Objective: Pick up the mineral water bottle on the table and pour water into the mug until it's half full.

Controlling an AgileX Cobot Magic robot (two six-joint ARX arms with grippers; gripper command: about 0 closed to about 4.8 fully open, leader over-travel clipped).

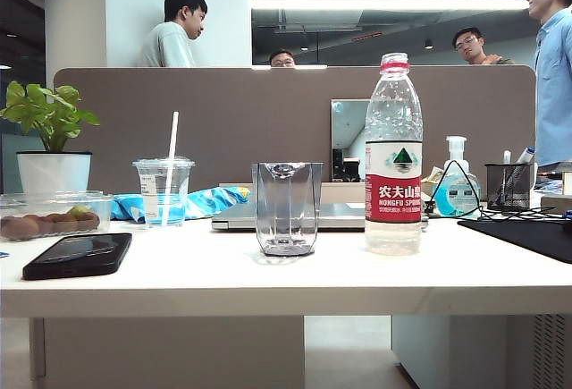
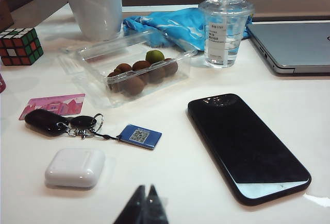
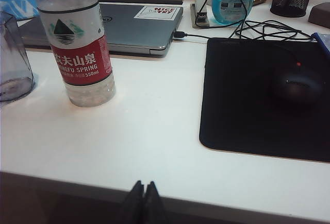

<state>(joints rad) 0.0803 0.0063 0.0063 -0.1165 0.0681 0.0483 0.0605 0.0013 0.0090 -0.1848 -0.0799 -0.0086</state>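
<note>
Overall, exterior view: white table (image 1: 268,273) with a thick front edge, brown partition behind it, open office with ceiling strip lights beyond. Four people stand or sit behind the partition. One mineral water bottle (image 1: 393,156) stands upright right of centre, cap off; one empty glass mug (image 1: 287,208) stands just left of it, apart. One plastic cup with a straw (image 1: 164,190), one potted plant (image 1: 52,143), one black phone (image 1: 78,255) near the front left, one pump dispenser (image 1: 456,188) far right. Neither arm shows here.

Left wrist view: left gripper (image 2: 144,198) hangs over the near left part of the table, fingertips pressed together, nothing held. Counted: one phone, one white earbud case (image 2: 75,168), one key bunch (image 2: 62,122), one pink card (image 2: 51,104), one puzzle cube (image 2: 19,46), one clear tray of brown fruit (image 2: 136,69).

Right wrist view: right gripper (image 3: 144,193) sits at the table's near edge, tips clenched, empty. Bottle far left, mug at its left. One closed laptop (image 3: 129,28), one black mouse pad (image 3: 263,95), one mouse (image 3: 298,82).
</note>
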